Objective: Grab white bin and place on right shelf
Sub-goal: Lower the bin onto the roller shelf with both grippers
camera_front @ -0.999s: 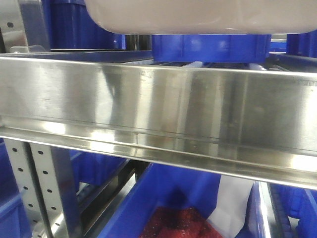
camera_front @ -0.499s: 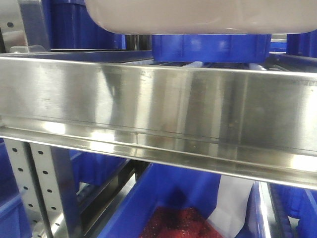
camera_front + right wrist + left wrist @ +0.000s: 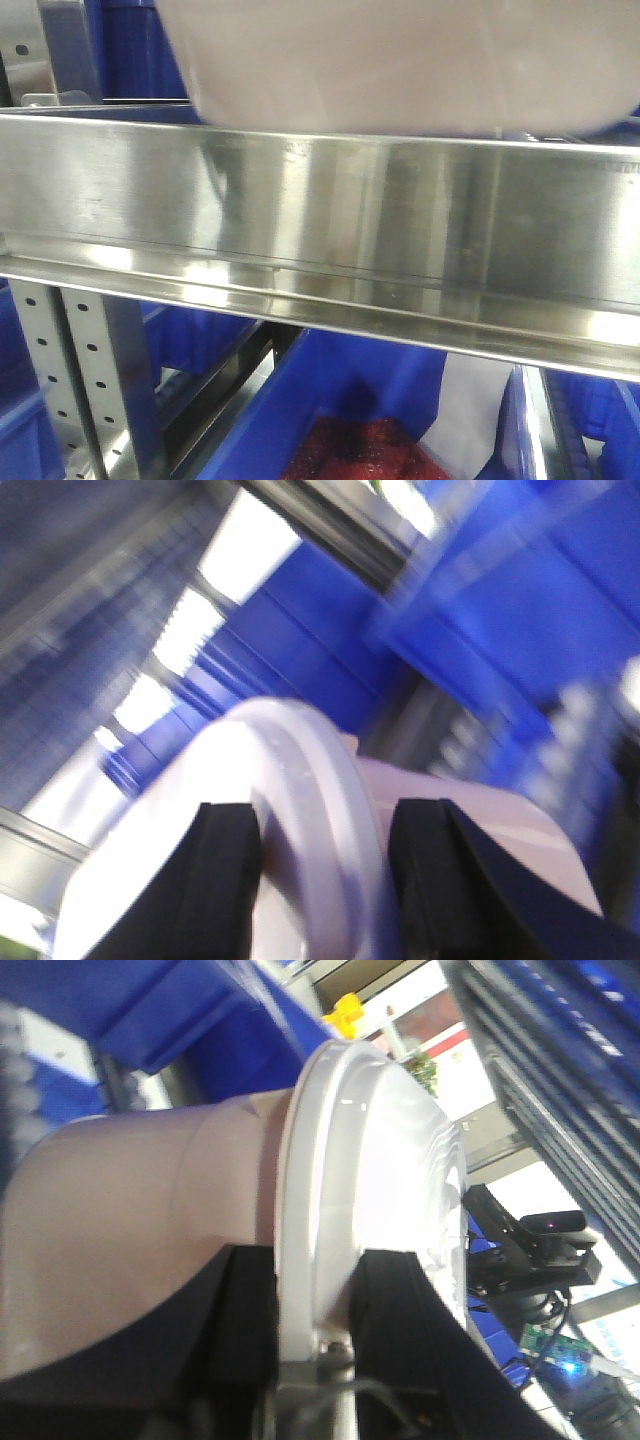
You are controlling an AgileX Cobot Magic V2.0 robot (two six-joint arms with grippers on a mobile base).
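The white bin [image 3: 400,60] hangs low over the right shelf, its whitish-pink underside just above the shiny steel front rail [image 3: 320,220]. In the left wrist view my left gripper [image 3: 318,1260] is shut on the white bin [image 3: 140,1230], with the lid rim pinched between the black fingers [image 3: 240,1330]. On the other end, my right gripper [image 3: 322,810] is shut on the curved rim of the white bin [image 3: 320,770], with one dark pad on each side. Neither gripper shows in the front view.
A perforated steel upright [image 3: 60,380] stands at the lower left. Under the rail sits a blue bin [image 3: 350,390] with red contents. More blue bins [image 3: 480,610] fill the rack behind. A black camera mount [image 3: 540,1230] is to the left gripper's right.
The white bin has come down towards the rail and looms larger. It now hides the blue bin that showed behind it. The shelf has not moved.
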